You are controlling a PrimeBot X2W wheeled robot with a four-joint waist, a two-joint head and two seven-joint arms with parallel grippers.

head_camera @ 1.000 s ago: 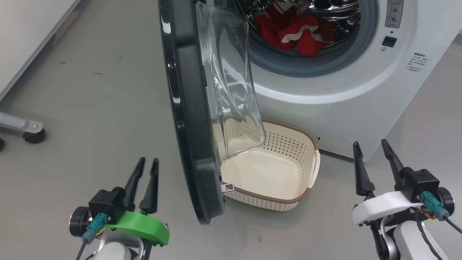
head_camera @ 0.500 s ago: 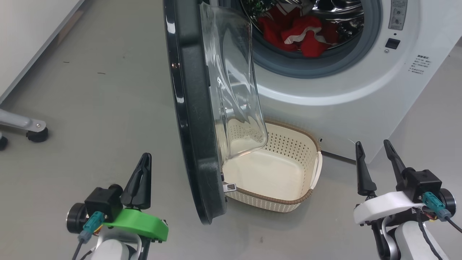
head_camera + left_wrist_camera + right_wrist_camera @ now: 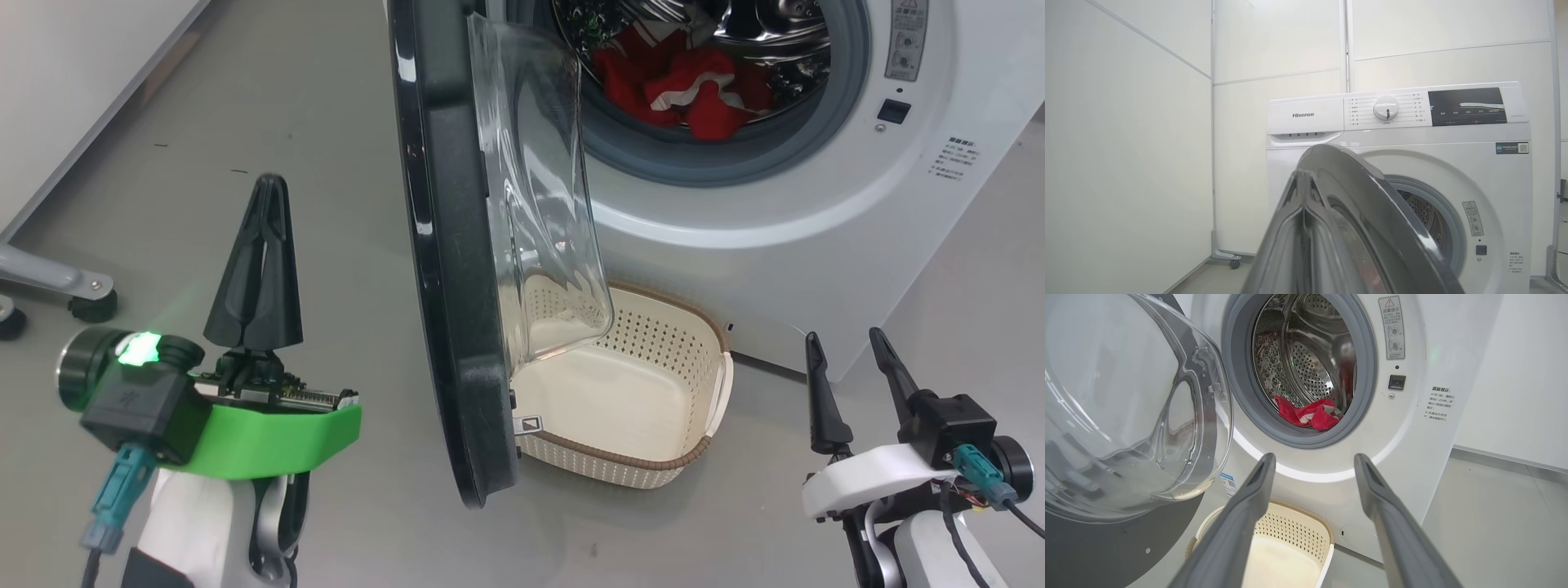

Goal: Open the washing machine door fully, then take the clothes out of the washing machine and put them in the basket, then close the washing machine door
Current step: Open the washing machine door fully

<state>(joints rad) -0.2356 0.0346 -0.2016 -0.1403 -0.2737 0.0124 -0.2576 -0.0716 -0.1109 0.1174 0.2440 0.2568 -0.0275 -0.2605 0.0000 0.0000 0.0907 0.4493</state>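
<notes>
Left gripper (image 3: 268,192): its two dark fingers, parted a second ago, are now pressed together on nothing, and it has risen left of the large round washing machine door (image 3: 447,245) with its glossy black rim and clear glass bowl. A closed tip suits pushing the half-open door wider, so the opening step is judged unfinished. Right gripper (image 3: 843,339): spread wide, empty, near right. The red, white-striped clothes (image 3: 686,82) lie inside the white front-loading washing machine (image 3: 735,245), far right. The cream perforated plastic basket (image 3: 653,335) sits below the drum mouth, and the door's bowl overhangs its left part. A grey castored leg (image 3: 77,298) stands at left.
</notes>
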